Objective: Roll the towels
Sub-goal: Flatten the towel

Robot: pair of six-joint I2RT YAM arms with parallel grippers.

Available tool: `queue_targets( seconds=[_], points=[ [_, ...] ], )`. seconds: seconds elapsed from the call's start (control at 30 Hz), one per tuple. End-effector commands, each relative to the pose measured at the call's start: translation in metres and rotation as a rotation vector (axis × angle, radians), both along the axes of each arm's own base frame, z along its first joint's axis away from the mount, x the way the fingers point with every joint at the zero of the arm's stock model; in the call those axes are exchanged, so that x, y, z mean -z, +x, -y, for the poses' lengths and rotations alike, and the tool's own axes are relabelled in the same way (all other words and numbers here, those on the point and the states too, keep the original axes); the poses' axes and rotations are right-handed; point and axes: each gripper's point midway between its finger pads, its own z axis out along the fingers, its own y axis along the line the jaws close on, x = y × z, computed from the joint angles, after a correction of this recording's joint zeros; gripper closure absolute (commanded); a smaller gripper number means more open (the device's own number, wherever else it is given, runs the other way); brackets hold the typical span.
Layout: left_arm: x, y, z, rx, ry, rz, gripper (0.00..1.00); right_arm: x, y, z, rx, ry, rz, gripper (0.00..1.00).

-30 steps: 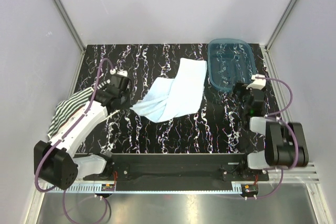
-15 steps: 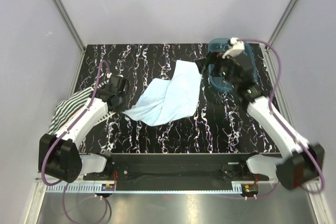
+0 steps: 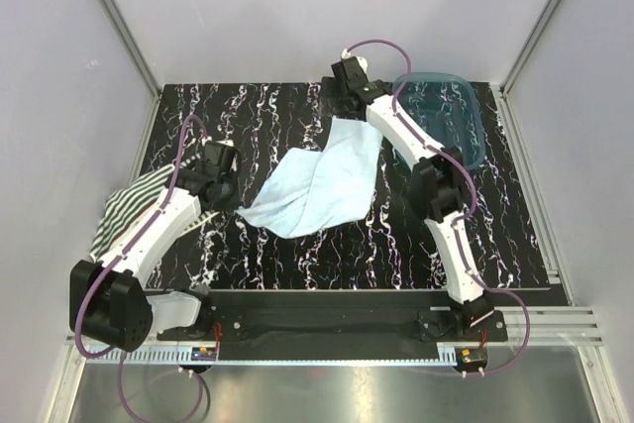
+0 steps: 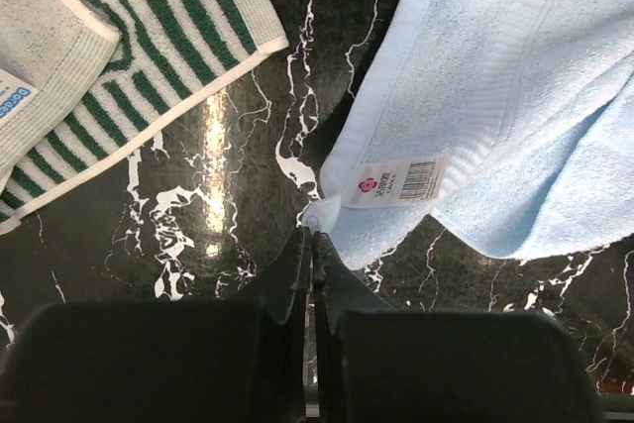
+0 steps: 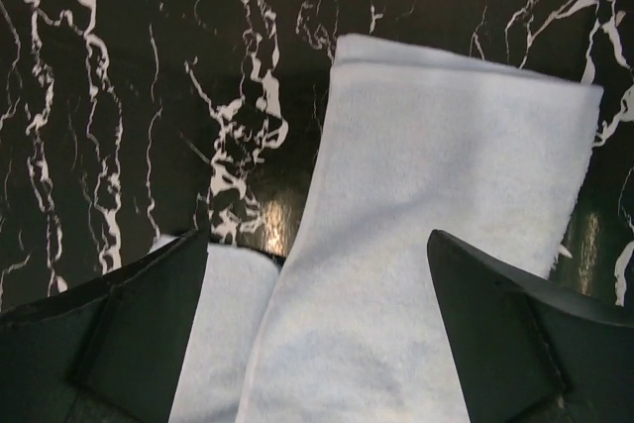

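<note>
The light blue towel [image 3: 319, 180] lies crumpled and partly folded mid-table; its corner with the label shows in the left wrist view [image 4: 515, 96]. My left gripper [image 3: 224, 185] [image 4: 310, 237] is shut, its tips pinching the towel's near left corner. The green-and-white striped towel [image 3: 129, 207] [image 4: 149, 56] lies at the table's left edge, behind the left arm. My right gripper [image 3: 349, 106] [image 5: 317, 344] is open wide and empty, hovering over the blue towel's far end [image 5: 446, 185].
A translucent teal plastic tub [image 3: 446, 116] stands at the back right, just right of the right arm's forearm. The black marbled table [image 3: 396, 235] ends at metal frame posts and grey walls on three sides.
My right arm swung from the near right, past the tub, out to the far end of the blue towel. The left gripper barely moved; the towel's near corner shifted slightly left.
</note>
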Motion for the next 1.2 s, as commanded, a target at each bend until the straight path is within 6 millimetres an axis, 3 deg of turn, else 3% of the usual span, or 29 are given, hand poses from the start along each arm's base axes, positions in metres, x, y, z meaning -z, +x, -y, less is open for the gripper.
queue_targets(
  seconds=[0.0,0.03,0.1,0.2,0.3,0.5,0.63,0.73,0.77,0.87,0.9,0.97,1.07,1.17],
  points=[
    [-0.009,0.004,0.008,0.030,-0.042,0.039,1.00,-0.015,0.024,0.007,0.071,-0.035,0.051,0.02],
    [-0.008,0.004,0.009,0.035,-0.048,0.036,1.00,0.009,0.029,0.004,0.076,-0.049,0.026,0.02],
    [-0.008,0.004,0.010,0.037,-0.051,0.032,1.00,0.023,0.041,-0.004,0.068,-0.040,0.041,0.04],
    [-0.008,0.004,0.012,0.041,-0.057,0.030,1.00,0.034,0.050,-0.014,0.063,-0.038,0.069,0.08],
    [-0.008,0.004,0.014,0.048,-0.072,0.032,1.00,0.065,0.054,-0.024,0.056,-0.058,0.061,0.13],
    [-0.007,0.002,0.019,0.063,-0.088,0.022,1.00,0.092,0.062,-0.027,0.092,-0.055,0.064,0.16],
    [-0.008,0.003,0.019,0.064,-0.090,0.025,1.00,0.107,0.059,-0.026,0.093,-0.049,0.024,0.28],
    [-0.008,0.003,0.019,0.065,-0.089,0.027,1.00,0.121,0.053,-0.022,0.095,-0.037,-0.029,0.52],
    [-0.009,0.003,0.019,0.065,-0.089,0.028,1.00,0.120,0.053,-0.021,0.091,-0.041,-0.031,0.62],
    [-0.008,0.003,0.019,0.064,-0.087,0.024,1.00,0.125,0.049,-0.018,0.076,-0.056,-0.051,0.77],
    [-0.007,0.003,0.018,0.063,-0.084,0.021,1.00,0.124,0.048,-0.018,0.071,-0.056,-0.055,0.88],
    [-0.007,0.004,0.017,0.060,-0.079,0.023,1.00,0.129,0.044,-0.017,0.065,-0.067,-0.070,0.98],
    [-0.007,0.003,0.015,0.053,-0.067,0.022,1.00,0.114,0.044,-0.018,0.060,-0.057,-0.055,1.00],
    [-0.007,0.004,0.012,0.044,-0.053,0.026,1.00,0.073,0.045,-0.026,0.035,-0.013,0.000,1.00]
  ],
)
